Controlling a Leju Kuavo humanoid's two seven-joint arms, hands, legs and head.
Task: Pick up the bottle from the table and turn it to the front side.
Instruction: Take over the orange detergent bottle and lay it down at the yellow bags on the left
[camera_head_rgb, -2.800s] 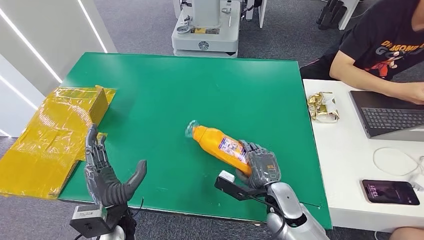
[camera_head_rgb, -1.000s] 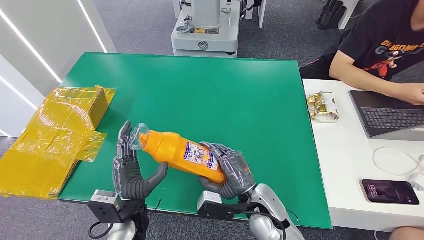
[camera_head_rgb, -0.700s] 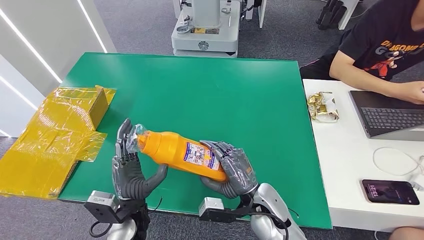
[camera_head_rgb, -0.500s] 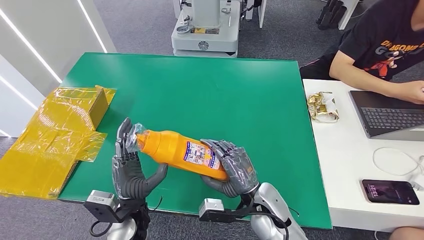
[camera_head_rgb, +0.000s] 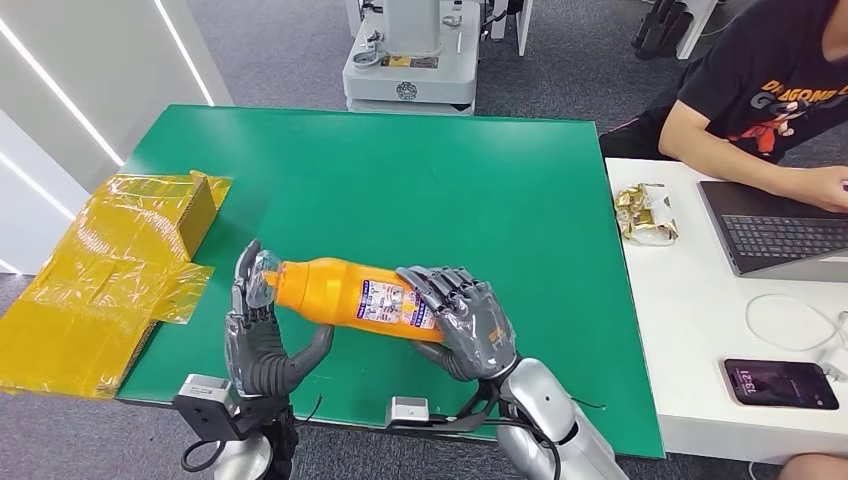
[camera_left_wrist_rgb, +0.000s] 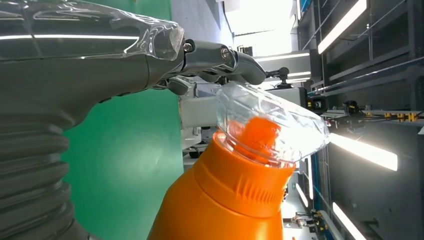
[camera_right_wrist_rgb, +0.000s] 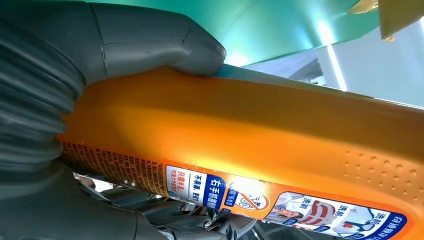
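Observation:
An orange bottle with a clear cap and a printed label lies almost level above the near part of the green table. My right hand grips its base end, fingers wrapped over the label. My left hand stands upright at the cap end with fingers and thumb apart; the cap sits against its fingers. In the left wrist view the clear cap and the bottle lie just beside the fingertips. In the right wrist view the thumb presses on the bottle.
A yellow taped cardboard box lies flat at the table's left edge. To the right is a white desk with a snack packet, a laptop and a phone, where a person sits. A white robot base stands behind the table.
My right hand has lifted the bottle off the table and carried it left. The bottle has levelled out and its cap now meets my left hand, which has come in toward it.

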